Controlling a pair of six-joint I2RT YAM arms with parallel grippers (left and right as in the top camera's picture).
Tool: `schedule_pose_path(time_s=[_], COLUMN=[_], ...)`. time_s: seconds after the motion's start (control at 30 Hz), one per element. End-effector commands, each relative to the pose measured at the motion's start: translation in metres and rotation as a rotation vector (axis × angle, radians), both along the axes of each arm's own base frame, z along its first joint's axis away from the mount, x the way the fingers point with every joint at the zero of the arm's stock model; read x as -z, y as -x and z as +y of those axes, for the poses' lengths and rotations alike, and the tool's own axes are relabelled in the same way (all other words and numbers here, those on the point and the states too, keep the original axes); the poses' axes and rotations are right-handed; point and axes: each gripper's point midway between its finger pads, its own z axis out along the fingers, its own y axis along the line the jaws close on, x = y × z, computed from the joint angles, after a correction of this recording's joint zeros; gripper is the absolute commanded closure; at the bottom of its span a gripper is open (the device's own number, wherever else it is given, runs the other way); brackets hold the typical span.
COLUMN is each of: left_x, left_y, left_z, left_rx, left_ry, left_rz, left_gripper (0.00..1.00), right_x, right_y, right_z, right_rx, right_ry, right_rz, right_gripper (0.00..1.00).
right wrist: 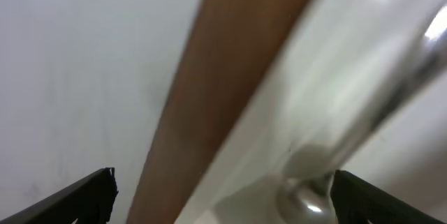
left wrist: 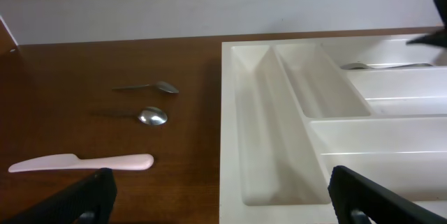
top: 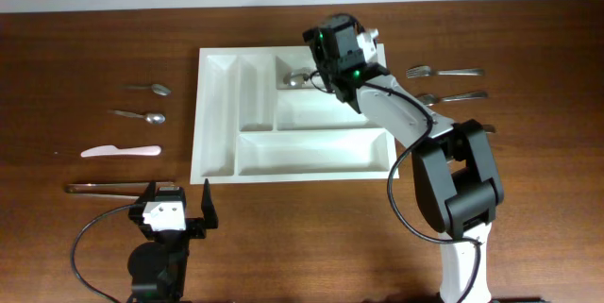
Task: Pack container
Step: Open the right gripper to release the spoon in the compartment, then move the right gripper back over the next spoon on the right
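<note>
The container [top: 219, 124] is a large white cutlery tray lying at the middle of the table. A metal spoon [top: 295, 79] lies in its far wide compartment. My right gripper [top: 330, 58] hovers over that compartment and is open. In the right wrist view, the spoon bowl [right wrist: 307, 199] lies just inside the right finger, free of both, and the right gripper [right wrist: 223, 182] holds nothing. My left gripper [top: 179, 193] stands open near the table's front edge, just off the tray's front left corner. In the left wrist view, the left gripper [left wrist: 220, 182] is empty before the container [left wrist: 279, 119].
Left of the tray lie two spoons [top: 151, 87] [top: 142, 115], a pink knife [top: 121, 151] and a long metal utensil [top: 104, 188] beside my left gripper. Two forks [top: 444, 73] [top: 455, 97] lie right of the tray, close to my right arm.
</note>
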Motion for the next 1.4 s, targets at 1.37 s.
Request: schedule_pose_path(time_s=[1.37], left_x=[0.0], left_y=[0.0], left_z=[-0.002], left_rx=[0.016], left_ry=[-0.009], left_rz=[0.001], left_gripper=[0.01], right_x=[0.04], right_y=[0.194], right_z=[-0.262], right_rx=[0.431], right_ry=[0.108], right_rz=[0.971], right_gripper=[0.02])
